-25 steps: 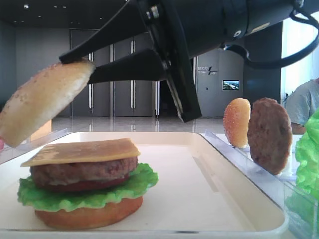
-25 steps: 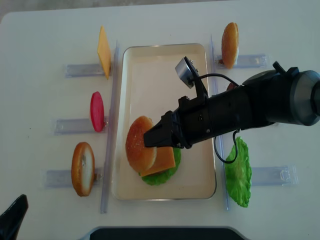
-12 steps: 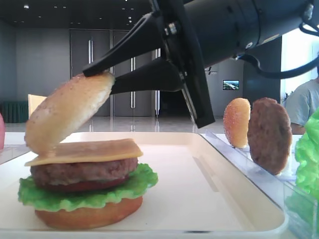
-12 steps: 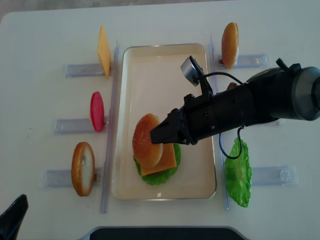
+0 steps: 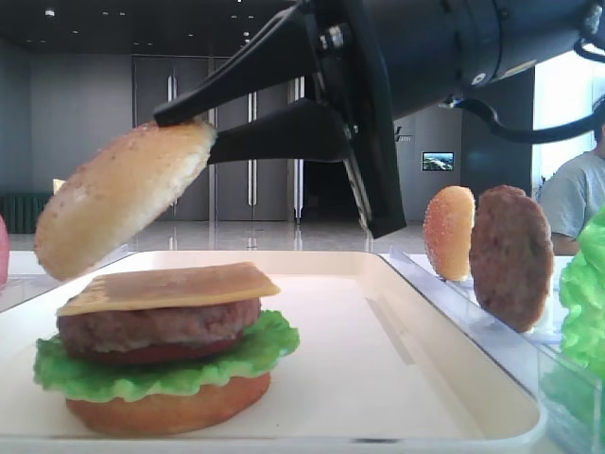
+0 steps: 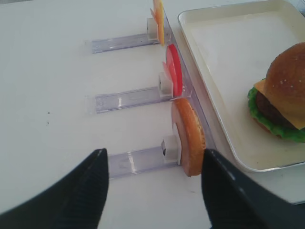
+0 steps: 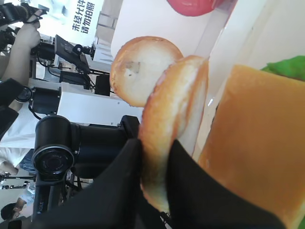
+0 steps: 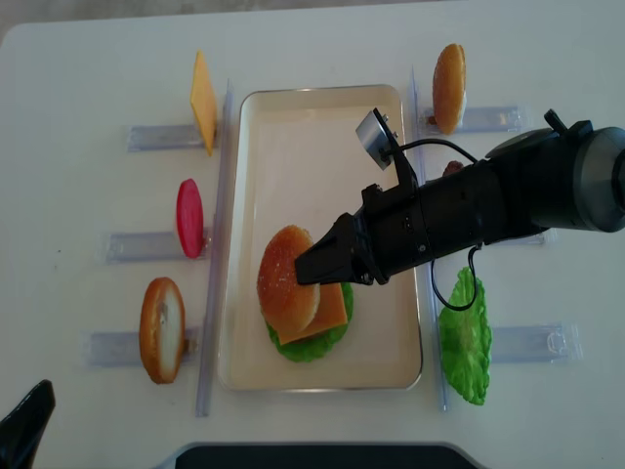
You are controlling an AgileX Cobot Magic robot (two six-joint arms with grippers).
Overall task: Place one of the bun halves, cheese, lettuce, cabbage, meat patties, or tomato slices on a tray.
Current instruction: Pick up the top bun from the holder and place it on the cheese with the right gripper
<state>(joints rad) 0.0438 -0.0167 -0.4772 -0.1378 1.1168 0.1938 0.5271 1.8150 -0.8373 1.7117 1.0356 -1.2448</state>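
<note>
My right gripper is shut on the rim of a sesame bun half, which hangs tilted just above the left side of a stack on the cream tray. That stack is an orange bun base, lettuce, a meat patty and cheese on top. From above, the bun half covers the stack's left part, with the right gripper reaching in from the right. The right wrist view shows the bun half pinched between black fingers. My left gripper is open over the table.
Clear racks flank the tray. On the left stand a cheese slice, a tomato slice and a bun base. On the right are a bun, a patty and a lettuce leaf.
The right gripper carried the bun half slightly rightward over the left side of the stack. It dipped onto the cheese half a second ago and now sits slightly higher and further left.
</note>
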